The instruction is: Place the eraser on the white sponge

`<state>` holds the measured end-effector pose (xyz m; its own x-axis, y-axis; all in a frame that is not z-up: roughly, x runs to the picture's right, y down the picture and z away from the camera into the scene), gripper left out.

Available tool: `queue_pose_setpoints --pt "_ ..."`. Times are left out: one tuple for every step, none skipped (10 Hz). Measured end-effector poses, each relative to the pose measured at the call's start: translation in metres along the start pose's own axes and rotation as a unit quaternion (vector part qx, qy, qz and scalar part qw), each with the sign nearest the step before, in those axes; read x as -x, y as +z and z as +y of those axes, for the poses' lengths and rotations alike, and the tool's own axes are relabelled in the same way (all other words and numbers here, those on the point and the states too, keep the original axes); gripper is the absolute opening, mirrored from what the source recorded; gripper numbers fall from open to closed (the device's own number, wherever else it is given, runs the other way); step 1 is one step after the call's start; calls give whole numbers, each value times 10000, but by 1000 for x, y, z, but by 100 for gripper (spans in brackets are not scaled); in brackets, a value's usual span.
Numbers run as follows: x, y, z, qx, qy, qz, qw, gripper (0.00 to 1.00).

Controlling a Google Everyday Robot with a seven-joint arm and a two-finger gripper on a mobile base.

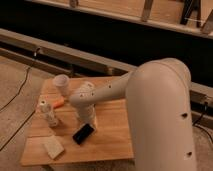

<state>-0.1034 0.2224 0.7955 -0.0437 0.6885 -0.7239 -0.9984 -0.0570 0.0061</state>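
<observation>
Arm pose: my arm (pixel 150 100) reaches in from the right and bends down over the surface (pixel 112 142).
End effector (pixel 88 120): just above the eraser's far end, spread wide, holding nothing.
Hidden: fingertips hard to make out against the wrist.
Count: one eraser (pixel 83 133), flat mid-surface. One white sponge (pixel 53 147), near-left corner, apart from the eraser.

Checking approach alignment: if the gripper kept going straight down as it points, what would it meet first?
Probably the eraser, at its far end: the gripper points down just above it. Depth is unclear; it might touch the table beside it.
</observation>
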Motion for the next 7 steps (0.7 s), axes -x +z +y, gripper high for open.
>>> queue_pose_setpoints --pt "-1 3 -1 -27 22 29 10000 65" --pt "-1 5 -2 -43 40 45 10000 65" --pt "-1 8 -3 -60 49 69 9999 65" --pt "-1 10 -2 -73 48 92 9999 65" --pt "-2 12 -1 -78 46 116 9999 65" --pt "-2 15 -1 -79 44 147 9999 65" --pt "-2 17 0 -71 34 176 9998 65"
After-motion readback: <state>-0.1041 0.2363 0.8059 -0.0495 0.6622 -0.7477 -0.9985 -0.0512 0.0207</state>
